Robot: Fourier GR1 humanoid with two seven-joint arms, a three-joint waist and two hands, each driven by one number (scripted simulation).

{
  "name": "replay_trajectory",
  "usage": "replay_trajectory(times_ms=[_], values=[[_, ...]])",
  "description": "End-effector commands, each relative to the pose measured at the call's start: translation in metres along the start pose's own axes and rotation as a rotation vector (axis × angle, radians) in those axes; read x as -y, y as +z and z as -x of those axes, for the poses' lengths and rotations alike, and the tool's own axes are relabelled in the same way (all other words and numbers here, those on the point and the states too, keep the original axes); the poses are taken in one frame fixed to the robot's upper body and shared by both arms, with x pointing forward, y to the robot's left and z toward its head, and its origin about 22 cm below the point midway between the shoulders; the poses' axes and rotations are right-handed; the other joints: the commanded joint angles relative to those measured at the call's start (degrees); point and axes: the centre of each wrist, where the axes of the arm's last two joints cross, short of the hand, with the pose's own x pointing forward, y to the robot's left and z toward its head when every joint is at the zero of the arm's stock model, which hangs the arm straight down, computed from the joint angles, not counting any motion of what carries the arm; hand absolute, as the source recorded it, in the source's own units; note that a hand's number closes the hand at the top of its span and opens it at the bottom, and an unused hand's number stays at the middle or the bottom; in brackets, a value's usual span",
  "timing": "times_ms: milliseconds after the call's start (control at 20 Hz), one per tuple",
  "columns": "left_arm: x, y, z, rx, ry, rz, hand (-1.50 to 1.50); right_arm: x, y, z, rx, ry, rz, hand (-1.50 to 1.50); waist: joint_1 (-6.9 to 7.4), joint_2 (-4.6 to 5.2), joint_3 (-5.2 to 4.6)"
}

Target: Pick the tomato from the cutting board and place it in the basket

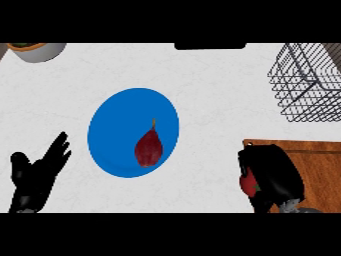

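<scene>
At the lower right lies the wooden cutting board (328, 167). My right hand (276, 172) rests over its left end, fingers curled round the red tomato (247, 184), of which only a small part shows beside the palm. The wire basket (313, 82) stands at the upper right, well beyond the board. My left hand (38, 172) stays open at the lower left with its fingers pointing up, holding nothing.
A blue plate (117, 117) lies in the middle of the white counter with a dark red pointed vegetable (149, 146) on it. A white bowl (38, 51) sits at the far left corner. A dark object (210, 46) shows at the back edge.
</scene>
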Motion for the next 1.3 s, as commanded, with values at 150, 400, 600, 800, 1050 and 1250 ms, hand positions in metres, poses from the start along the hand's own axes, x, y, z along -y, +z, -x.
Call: replay_trajectory(times_ms=[150,400,600,800,1050,1250], values=[[0.001,0.013,0.035,-0.146,0.019,-0.005,0.00,0.044,0.019,-0.030,0.055,-0.635,0.303,1.50,-0.68,0.85,-0.44],[0.005,0.007,0.024,-0.146,0.018,0.007,0.00,0.101,0.055,-0.025,0.091,-0.750,0.565,1.50,-0.79,0.68,-0.72],[0.002,0.010,0.032,-0.142,0.013,0.006,0.00,0.142,0.074,-0.019,0.000,-0.818,0.620,1.50,0.03,0.76,-0.83],[-0.015,0.006,0.026,-0.147,-0.012,-0.012,0.00,0.177,0.082,0.004,-0.077,-0.750,0.705,1.50,0.09,0.88,-0.78],[0.008,0.003,0.023,-0.143,0.002,0.003,0.00,0.229,0.081,0.016,-0.153,-0.828,0.750,1.50,0.22,0.78,-0.81],[-0.008,0.006,0.042,-0.153,0.003,0.002,0.00,0.256,0.067,0.048,-0.183,-0.809,0.762,1.50,0.50,1.05,-0.81]])
